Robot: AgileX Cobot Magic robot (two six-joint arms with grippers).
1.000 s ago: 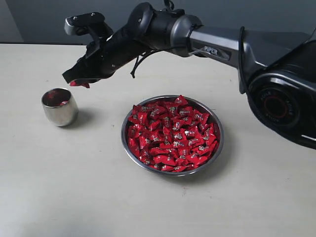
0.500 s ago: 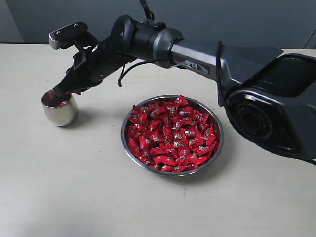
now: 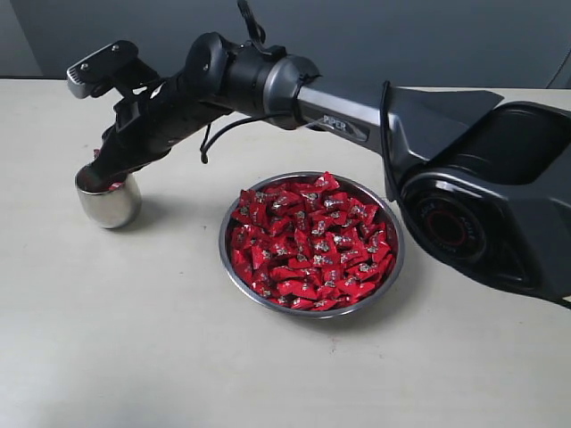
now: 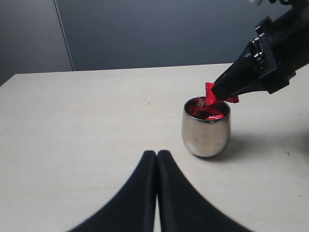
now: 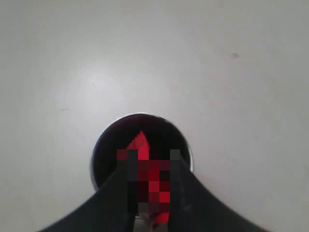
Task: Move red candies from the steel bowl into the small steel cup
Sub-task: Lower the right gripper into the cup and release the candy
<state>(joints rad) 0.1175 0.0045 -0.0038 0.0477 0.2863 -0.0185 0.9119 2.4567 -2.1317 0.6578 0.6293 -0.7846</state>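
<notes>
right arm reaches across the table point(image 3: 134, 357), sloping down to the left side of the exterior view. right end effector point(image 4: 218, 93) narrowly closed on one red candy point(image 4: 209, 91), tip at the mouth of the small steel cup point(image 4: 206, 130). left end effector point(image 4: 157, 157) pressed together, empty. other red candies point(image 3: 308, 241) fill the steel bowl point(image 3: 400, 259) near the cup.

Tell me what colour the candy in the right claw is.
Red: the candy shows best in the left wrist view, pinched above the small steel cup.

Pale beige table point(image 3: 107, 357), matte, with a few specks. Behind it, dark grey-blue wall point(image 3: 401, 36) with a vertical seam point(image 4: 63, 36). Soft, even light, gentle shadows.
</notes>
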